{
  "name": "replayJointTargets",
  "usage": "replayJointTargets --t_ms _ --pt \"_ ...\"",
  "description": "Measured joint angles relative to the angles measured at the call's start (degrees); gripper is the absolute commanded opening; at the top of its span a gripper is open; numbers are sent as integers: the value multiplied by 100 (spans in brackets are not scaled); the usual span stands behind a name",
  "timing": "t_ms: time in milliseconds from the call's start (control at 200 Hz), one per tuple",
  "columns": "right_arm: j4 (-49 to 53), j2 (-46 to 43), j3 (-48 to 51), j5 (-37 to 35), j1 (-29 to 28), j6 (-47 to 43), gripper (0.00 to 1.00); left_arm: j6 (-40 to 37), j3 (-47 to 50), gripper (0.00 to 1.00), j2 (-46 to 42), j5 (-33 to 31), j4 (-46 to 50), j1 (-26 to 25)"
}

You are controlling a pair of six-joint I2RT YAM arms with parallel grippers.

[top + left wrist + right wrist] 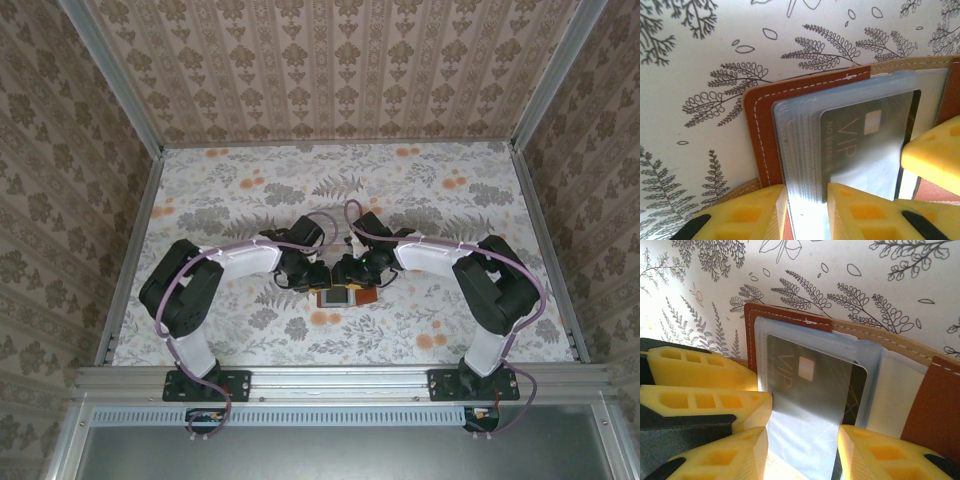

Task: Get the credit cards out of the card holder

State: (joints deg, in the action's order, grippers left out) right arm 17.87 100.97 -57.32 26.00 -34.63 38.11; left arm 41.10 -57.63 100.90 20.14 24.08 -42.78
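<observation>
The card holder (pixel 366 297) lies open on the floral table between both arms, its brown rim (pixel 760 115) framing clear sleeves. A grey credit card (pixel 865 145) marked VIP sits in the top sleeve, with a dark card edge (pixel 856 390) behind it. My left gripper (pixel 806 192) is part open around the edge of the sleeve stack, at the holder's left side (pixel 318 276). My right gripper (pixel 802 435) is part open at the grey credit card (pixel 805 385). One of its yellow fingers (pixel 935 155) touches the card's right edge.
The table (pixel 250 190) has a floral cloth and raised side rails (pixel 130 250). Patterned walls enclose it at the back and sides. The two grippers crowd together over the holder, the left gripper's fingers (pixel 695 372) pressing close to the right's.
</observation>
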Motion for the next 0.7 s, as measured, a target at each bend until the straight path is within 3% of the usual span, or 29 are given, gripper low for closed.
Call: replayJointTargets --t_ms 700 --pt "452 -173 -46 -588 0 -188 42 -44 -28 31 13 -48 42 -33"
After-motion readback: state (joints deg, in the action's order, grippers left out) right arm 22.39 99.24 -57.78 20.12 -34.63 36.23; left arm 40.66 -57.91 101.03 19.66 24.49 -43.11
